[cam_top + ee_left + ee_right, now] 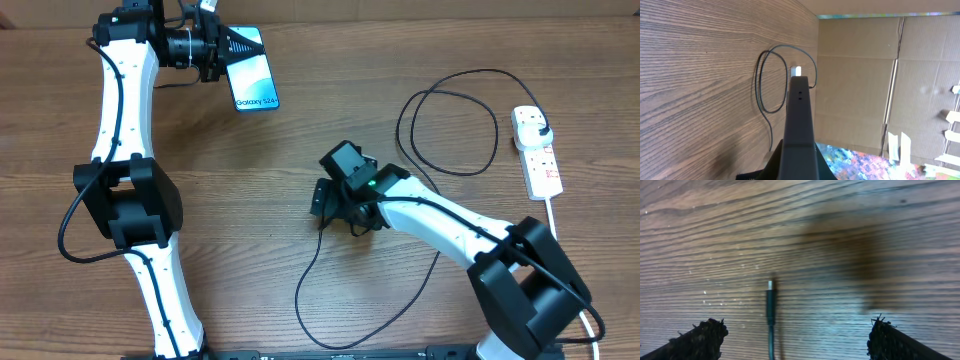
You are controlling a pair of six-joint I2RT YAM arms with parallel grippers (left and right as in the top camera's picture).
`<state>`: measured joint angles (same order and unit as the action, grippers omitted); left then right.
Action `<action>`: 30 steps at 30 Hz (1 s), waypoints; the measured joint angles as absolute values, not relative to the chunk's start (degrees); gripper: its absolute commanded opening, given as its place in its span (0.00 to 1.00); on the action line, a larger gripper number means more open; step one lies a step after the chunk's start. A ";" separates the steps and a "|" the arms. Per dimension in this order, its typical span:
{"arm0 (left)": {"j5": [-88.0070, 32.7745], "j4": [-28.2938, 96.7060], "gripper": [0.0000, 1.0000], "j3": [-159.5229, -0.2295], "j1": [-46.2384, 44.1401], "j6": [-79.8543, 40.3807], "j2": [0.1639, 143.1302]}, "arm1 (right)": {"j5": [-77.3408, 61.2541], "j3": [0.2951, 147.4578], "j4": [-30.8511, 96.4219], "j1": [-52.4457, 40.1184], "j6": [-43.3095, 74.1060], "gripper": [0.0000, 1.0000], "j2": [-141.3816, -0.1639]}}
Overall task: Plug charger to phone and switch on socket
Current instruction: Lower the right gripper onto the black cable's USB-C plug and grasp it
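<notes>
The phone, teal screen up, is at the back left of the table, and my left gripper is shut on its upper end. In the left wrist view the phone's dark edge runs up from that gripper. The charger is a thin black cable looping from a black plug in the white socket at the right. Its small tip lies on the wood between my right gripper's fingers. My right gripper hovers low over it, open, holding nothing.
The charger cable trails from the right gripper toward the table's front edge in a wide curve. The socket's white cord runs down the right side. A cardboard wall stands past the table's right edge.
</notes>
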<state>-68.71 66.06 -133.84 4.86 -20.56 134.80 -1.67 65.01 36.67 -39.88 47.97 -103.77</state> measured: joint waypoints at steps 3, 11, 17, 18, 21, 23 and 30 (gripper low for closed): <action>-68.53 66.02 0.04 -133.84 4.86 -20.56 134.80 | -1.13 65.98 36.73 -40.47 47.94 0.93 -103.88; -66.74 66.00 0.04 -133.84 4.86 -20.53 134.80 | -0.60 66.22 36.86 -40.51 47.97 0.89 -104.71; -65.98 65.95 0.04 -133.84 4.86 -20.53 134.80 | -0.40 66.22 36.49 -40.93 47.94 0.89 -106.69; -65.82 65.91 0.04 -133.84 4.86 -20.56 134.78 | -0.23 66.22 36.42 -41.08 47.94 0.88 -106.69; -65.41 65.78 0.05 -133.84 4.84 -20.53 134.80 | 0.62 66.24 36.62 -41.91 47.94 0.80 -106.69; -64.97 65.76 0.04 -133.84 4.84 -20.53 134.80 | 1.10 66.24 36.71 -42.39 47.92 0.76 -106.69; -64.23 64.77 0.04 -133.84 4.84 -20.56 134.80 | 2.22 66.50 36.64 -44.01 47.83 0.72 -108.53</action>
